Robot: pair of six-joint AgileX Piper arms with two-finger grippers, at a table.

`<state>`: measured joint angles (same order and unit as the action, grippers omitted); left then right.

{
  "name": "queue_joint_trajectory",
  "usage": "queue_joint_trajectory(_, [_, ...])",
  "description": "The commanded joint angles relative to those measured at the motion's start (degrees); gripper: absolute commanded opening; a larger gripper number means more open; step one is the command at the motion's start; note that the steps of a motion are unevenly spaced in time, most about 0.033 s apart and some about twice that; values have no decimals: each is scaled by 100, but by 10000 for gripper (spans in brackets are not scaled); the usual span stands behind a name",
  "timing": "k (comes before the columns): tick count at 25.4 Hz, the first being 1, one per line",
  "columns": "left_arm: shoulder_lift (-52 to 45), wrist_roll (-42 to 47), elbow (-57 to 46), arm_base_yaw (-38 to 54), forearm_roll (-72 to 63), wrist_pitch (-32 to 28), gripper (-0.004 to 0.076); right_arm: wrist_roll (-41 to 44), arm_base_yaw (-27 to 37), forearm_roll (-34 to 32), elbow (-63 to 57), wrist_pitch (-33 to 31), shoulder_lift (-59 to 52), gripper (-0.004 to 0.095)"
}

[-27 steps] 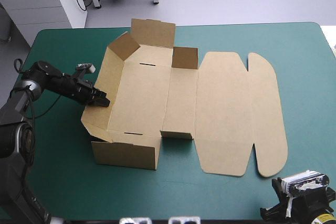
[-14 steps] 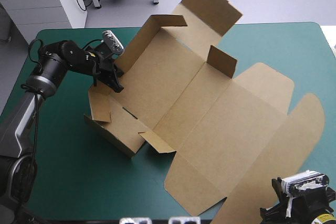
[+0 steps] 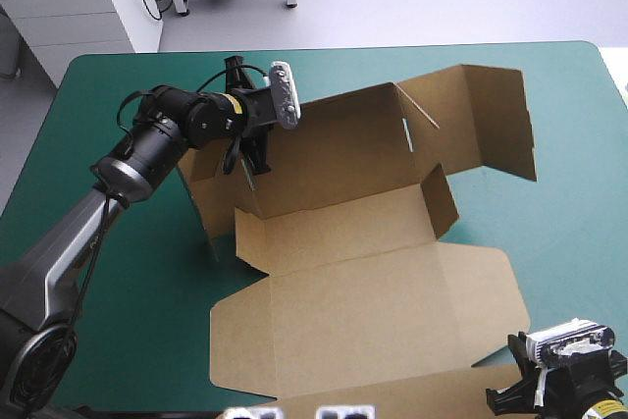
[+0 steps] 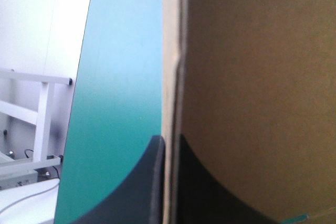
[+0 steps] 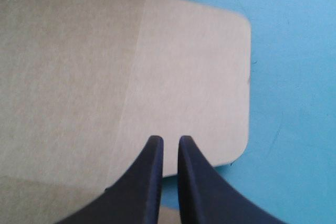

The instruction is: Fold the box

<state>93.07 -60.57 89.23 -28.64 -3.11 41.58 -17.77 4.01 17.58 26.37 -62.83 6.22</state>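
The brown box [image 3: 363, 272] lies partly folded mid-table. Its back wall stands upright, a side flap rises at the far right, and the lid panel lies flat toward the near edge. My left gripper [image 3: 253, 159] is at the box's far-left corner, shut on the upright wall. In the left wrist view the board's edge [image 4: 170, 77] runs between the black fingers [image 4: 152, 182]. My right gripper [image 3: 505, 399] sits low at the near right corner beside the lid's edge. In the right wrist view it [image 5: 168, 141] is slightly open above a rounded lid flap [image 5: 199, 77], gripping nothing.
Bare teal-green cover [image 3: 574, 203] shows to the right of the box, along the far edge, and on the near left [image 3: 147, 321]. The lid reaches close to the table's near edge.
The left gripper has lifted and swung the box about a quarter turn. The wall now stands along the far side and the lid lies toward the near edge. The right arm has not moved.
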Motion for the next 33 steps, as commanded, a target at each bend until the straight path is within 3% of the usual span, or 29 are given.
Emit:
queue_joint_trajectory(1, [-288,67,204,-511,494,-463,-8,-36,-18,84,121,338,85,89])
queue_joint_trajectory(4, [-288,231,204,-846,982,-463,-8,-36,-18,84,121,338,85,89])
queue_joint_trajectory(9, [-288,1554,121,-1271,2420,-476,-8,-36,-18,84,121,338,85,89])
queue_joint_trajectory(19, [-288,6015,-1065,-2592,7008,-541,-8,118,-18,122,283,553,381,88])
queue_joint_trajectory(28, [-251,6285,-1724,-2854,7176,-522,-8,406,-18,115,1673,1627,1775,88])
queue_joint_trajectory(33, [-161,6285,-1768,-2854,7175,-484,-8,307,-18,115,2515,1671,2855,88])
